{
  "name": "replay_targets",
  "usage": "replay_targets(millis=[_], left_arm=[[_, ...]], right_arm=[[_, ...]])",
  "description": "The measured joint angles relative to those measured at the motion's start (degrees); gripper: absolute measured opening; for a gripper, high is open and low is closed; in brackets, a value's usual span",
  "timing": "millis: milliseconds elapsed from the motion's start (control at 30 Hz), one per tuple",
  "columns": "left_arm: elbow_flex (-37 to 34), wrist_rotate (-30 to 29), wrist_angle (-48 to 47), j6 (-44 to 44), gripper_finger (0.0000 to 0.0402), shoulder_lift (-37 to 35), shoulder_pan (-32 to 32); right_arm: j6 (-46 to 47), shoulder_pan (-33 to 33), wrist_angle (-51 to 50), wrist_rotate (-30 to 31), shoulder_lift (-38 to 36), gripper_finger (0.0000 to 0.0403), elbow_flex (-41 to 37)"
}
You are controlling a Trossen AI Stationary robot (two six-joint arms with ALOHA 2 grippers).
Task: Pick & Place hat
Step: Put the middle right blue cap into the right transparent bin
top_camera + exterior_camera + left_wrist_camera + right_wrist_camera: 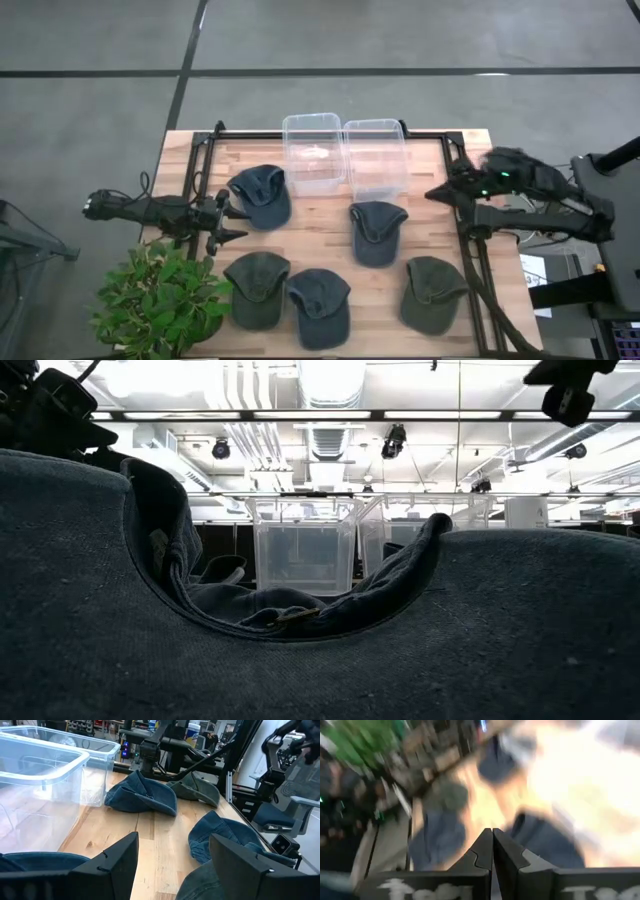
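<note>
Five denim caps are lying spread over the wooden counter [420,240], most apart from the others, probably so that these can be taken without dragging a neighbour. One cap [262,195] is sitting at the far left, just beside the left clear bin [314,152]. Another cap [378,230] is lying just in front of the right clear bin [375,157]. Three more are lining the near edge: a grey-green cap [256,288], a blue cap [320,305] and an olive cap [434,292].

The two bins are standing side by side at the far edge, open-topped and seemingly empty, so they are likely the drop places.

The left tool [228,222] is hovering low at the left edge with its fingers [107,865] partly open and holding nothing. It is pointing across the counter, just beside the far-left cap, which looks like its nearest target.

The right tool [440,192] is hanging at the right edge, near the right bin. Its fingers [480,851] are pressed together with nothing between them, so no cap is being carried.

A potted plant [160,300] is standing at the near left corner.
</note>
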Motion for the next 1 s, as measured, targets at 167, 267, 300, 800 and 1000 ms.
replay_targets(millis=[167, 267, 300, 800, 1000], left_arm=[[0.0, 0.0, 0.1, 0.0, 0.0236, 0.0, 0.0], [0.0, 0.0, 0.5, -0.1, 0.0236, 0.0, 0.0], [0.0, 0.0, 1.2, -0.1, 0.0236, 0.0, 0.0], [-0.2, 0.0, 3.5, -0.1, 0.0236, 0.0, 0.0], [-0.3, 0.0, 3.7, -0.1, 0.0236, 0.0, 0.0]], right_arm=[[3.6, 2.9, -14.7, -2.2, 13.1, 0.0008, 7.1], [7.6, 6.5, -20.3, -2.2, 19.1, 0.0009, 9.1], [9.3, 7.9, -21.1, -2.3, 20.6, 0.0008, 9.3], [40.2, 26.8, -14.3, 7.5, 28.5, 0.0009, 3.2], [46.7, 28.8, -9.9, 7.9, 28.4, 0.0038, -0.7]])
